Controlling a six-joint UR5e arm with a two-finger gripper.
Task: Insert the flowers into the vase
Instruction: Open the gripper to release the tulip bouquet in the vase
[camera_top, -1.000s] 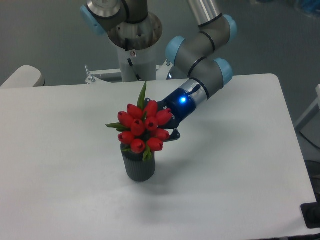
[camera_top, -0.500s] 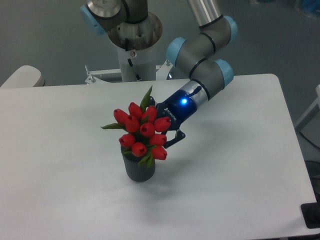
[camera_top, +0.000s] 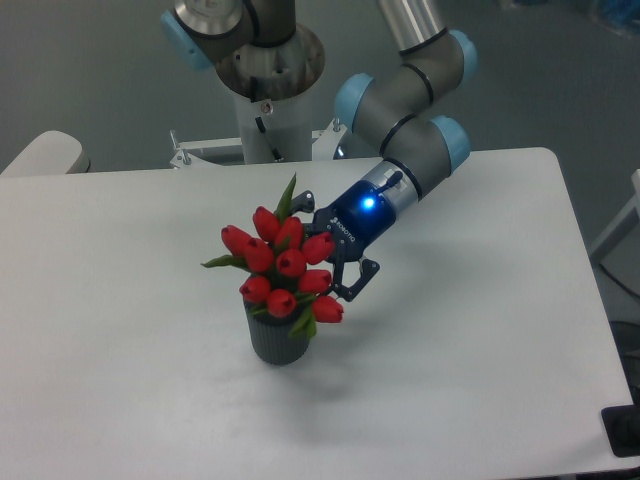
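At inspection the flowers (camera_top: 283, 268) stood in the mouth of the vase (camera_top: 279, 338), near the middle of the white table (camera_top: 480, 330), the bunch spreading wider than the rim and leaning slightly left. Compared with half a second earlier, the bunch had tipped a little further left and sat slightly lower. To the right, the end effector (camera_top: 345, 270) had its fingers parted and lay just beside the buds, where previously it sat closer in among them; it gripped nothing. Judgement: release was made and insertion appeared essentially complete. The remaining hazard was a finger brushing the rightmost bud on withdrawal. The arm's base (camera_top: 268, 95) stood behind, well apart.
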